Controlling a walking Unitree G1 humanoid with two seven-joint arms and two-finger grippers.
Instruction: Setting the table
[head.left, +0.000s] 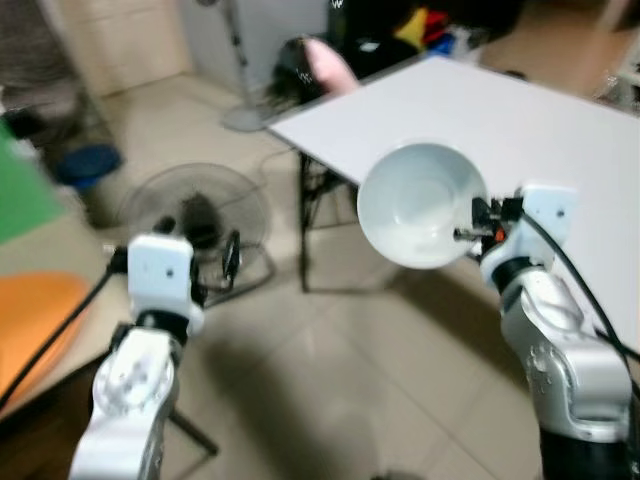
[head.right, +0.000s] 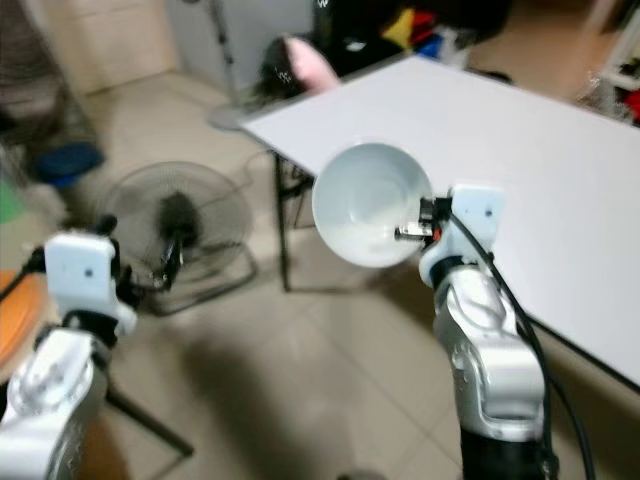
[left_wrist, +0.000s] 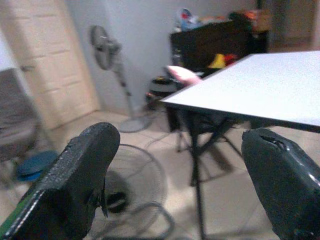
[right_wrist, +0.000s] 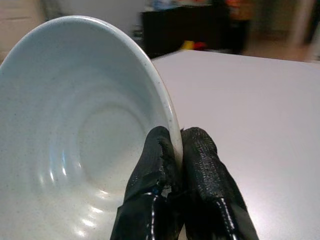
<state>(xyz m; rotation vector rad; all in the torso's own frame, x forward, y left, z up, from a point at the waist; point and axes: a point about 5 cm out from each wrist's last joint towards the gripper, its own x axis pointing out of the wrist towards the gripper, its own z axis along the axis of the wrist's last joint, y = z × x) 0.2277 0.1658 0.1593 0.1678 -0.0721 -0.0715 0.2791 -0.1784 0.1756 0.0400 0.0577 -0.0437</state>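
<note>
A pale blue-white bowl (head.left: 420, 205) hangs tilted in the air beside the near corner of the white table (head.left: 520, 130), its hollow facing me. My right gripper (head.left: 478, 222) is shut on the bowl's rim, one black finger (right_wrist: 152, 170) inside and the other outside. The bowl (right_wrist: 75, 130) is empty. My left gripper (left_wrist: 180, 185) is held low over the floor at the left, open, with nothing between its fingers (left_wrist: 75, 185). It points toward the table's edge (left_wrist: 240, 112).
A floor fan (head.left: 195, 215) lies on the tiles below the left arm. A standing fan (left_wrist: 107, 50) is by the far wall. A dark cabinet with colourful things (head.left: 420, 30) stands behind the table. An orange and green surface (head.left: 30, 300) lies at the far left.
</note>
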